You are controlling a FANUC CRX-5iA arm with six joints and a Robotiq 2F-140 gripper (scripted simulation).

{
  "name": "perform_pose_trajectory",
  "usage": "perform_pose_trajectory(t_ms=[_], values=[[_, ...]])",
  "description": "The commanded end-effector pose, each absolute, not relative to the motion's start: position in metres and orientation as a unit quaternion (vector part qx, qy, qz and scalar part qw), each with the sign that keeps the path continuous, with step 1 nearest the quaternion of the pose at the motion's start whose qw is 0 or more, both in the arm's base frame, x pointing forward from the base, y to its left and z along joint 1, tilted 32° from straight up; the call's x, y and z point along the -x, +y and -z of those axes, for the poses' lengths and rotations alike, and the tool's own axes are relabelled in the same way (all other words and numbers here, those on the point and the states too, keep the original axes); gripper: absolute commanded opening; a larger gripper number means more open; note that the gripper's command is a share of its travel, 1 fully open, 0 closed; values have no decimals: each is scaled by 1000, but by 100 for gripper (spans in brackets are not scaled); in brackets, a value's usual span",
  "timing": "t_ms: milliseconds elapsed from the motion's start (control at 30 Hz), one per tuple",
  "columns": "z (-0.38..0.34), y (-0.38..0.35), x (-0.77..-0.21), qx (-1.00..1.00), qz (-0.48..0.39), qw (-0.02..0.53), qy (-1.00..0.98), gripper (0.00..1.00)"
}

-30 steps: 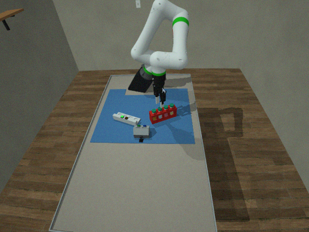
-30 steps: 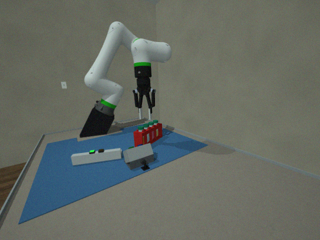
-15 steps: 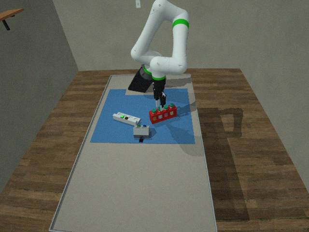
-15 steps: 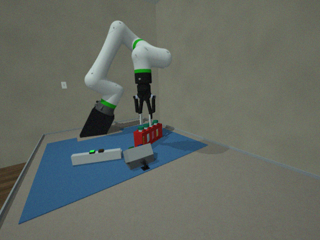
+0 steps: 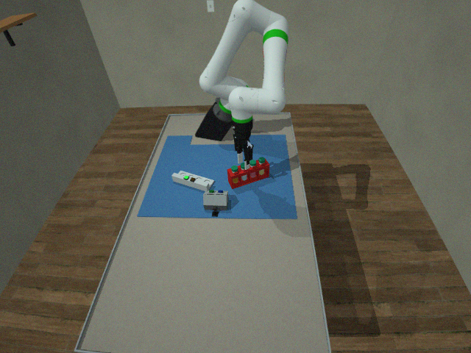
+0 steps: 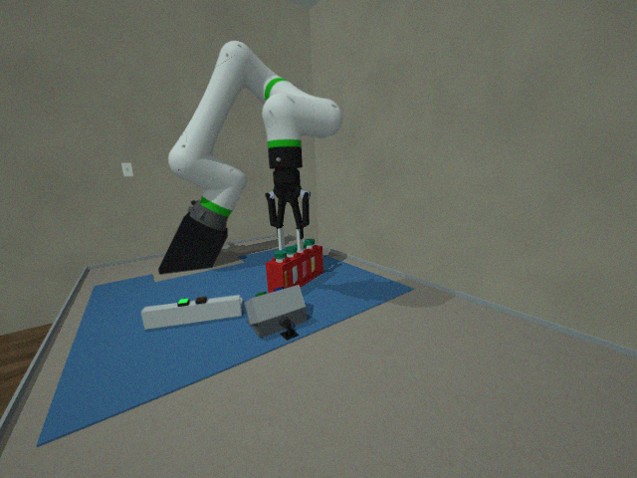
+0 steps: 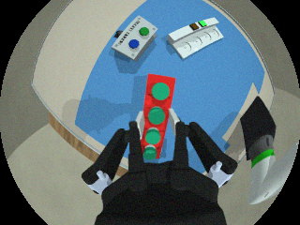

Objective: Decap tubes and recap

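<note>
Partly, claw (image 7: 152, 127) hides nearest green cap (image 7: 150, 153)

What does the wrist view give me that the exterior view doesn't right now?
Wrist only: the blue key and green key on the desk, and the end effector straddling the red station's width.
Exterior only: the desk seen from behind, and the fingers reaching down among the caps.
Both: green lamp lit; all four tubes capped.
</note>
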State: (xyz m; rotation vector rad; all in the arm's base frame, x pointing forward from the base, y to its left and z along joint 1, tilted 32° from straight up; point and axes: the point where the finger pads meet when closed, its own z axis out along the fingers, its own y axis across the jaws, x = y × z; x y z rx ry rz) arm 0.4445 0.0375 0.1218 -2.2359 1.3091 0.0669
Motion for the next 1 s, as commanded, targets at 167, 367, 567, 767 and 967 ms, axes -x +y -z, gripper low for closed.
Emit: perform_pose_trajectory(t_ms=[167,367,567,767,967], values=[[-119,39,-445,830,-25,271,486,35],[-117,40,-446,830,-25,271,486,35],[-117,40,-446,830,-25,271,486,0],[-117,40,-446,830,-25,271,486,0],[-117,40,-446,830,-25,271,486,0]])
